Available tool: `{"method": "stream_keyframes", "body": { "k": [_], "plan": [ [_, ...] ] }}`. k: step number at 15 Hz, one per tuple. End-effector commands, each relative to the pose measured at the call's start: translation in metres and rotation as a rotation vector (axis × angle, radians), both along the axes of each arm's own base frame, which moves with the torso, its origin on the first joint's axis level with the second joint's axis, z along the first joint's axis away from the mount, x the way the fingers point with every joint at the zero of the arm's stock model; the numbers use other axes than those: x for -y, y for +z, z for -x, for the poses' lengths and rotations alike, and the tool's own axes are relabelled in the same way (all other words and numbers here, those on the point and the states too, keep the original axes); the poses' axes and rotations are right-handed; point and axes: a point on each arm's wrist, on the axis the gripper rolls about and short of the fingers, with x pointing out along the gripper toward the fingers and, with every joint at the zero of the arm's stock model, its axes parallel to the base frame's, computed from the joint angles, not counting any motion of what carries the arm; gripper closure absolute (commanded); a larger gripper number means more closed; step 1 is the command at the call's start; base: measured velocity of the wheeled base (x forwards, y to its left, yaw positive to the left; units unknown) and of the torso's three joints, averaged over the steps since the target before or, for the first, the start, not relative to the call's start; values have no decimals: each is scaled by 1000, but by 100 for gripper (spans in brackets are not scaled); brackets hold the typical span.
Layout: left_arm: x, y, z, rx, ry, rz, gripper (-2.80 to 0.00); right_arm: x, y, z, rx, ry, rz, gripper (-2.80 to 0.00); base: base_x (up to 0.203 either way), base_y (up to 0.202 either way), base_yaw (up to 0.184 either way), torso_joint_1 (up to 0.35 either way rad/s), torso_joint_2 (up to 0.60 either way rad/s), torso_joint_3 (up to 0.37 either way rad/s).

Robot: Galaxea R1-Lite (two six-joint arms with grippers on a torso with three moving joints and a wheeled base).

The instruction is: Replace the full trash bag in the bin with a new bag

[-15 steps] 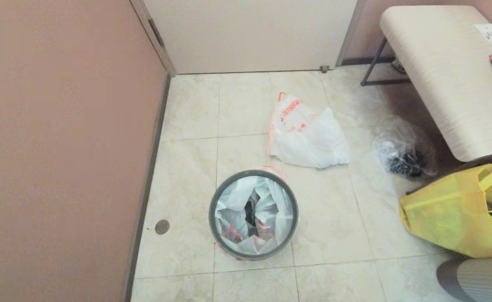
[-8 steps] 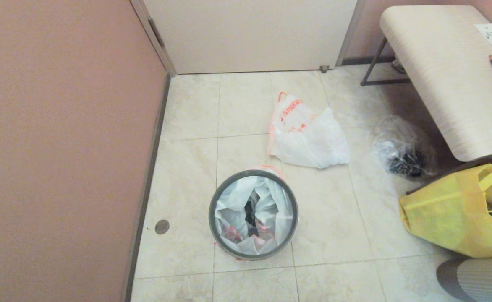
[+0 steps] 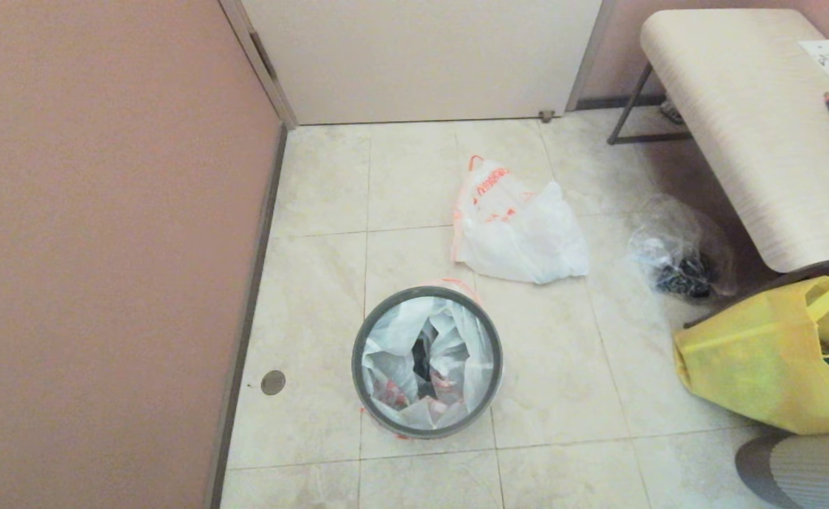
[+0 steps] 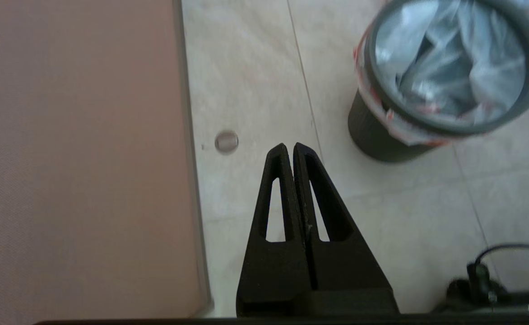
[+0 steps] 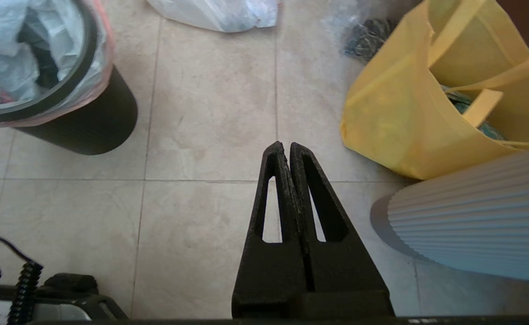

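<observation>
Bin (image 3: 427,362) sits lower centre of the head view, thin liner (image 3: 414,353) clamped under its grey hoop (image 3: 497,353). The lumpy white bag (image 3: 517,230) lies on the floor above it, mid-frame. Left gripper (image 4: 289,148) and right gripper (image 5: 282,146) are both clenched on nothing, parked over bare tile. Risks: liner looks loosely tucked, so a nudge on the hoop could drop it in; a light bin tips easily.

We look down on a floor of pale beige tiles (image 3: 570,367), with a pink wall (image 3: 103,247) at nine o'clock, a closed white door (image 3: 421,56) at twelve, and a light wood-grain bench (image 3: 747,120) on dark metal legs at two o'clock.
</observation>
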Motion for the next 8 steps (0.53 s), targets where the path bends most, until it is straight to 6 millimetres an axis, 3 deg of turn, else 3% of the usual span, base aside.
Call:
{"method": "stream_keyframes", "body": {
  "k": [1, 8],
  "plan": [
    [0, -1, 4, 50, -1, 4, 0, 0, 0, 0, 0, 9, 5, 0, 0, 0, 0, 0, 0, 0],
    [0, -1, 3, 46, 3, 56, 0, 0, 0, 0, -1, 3, -28, 0, 0, 0, 0, 0, 0, 0]
  ]
}}
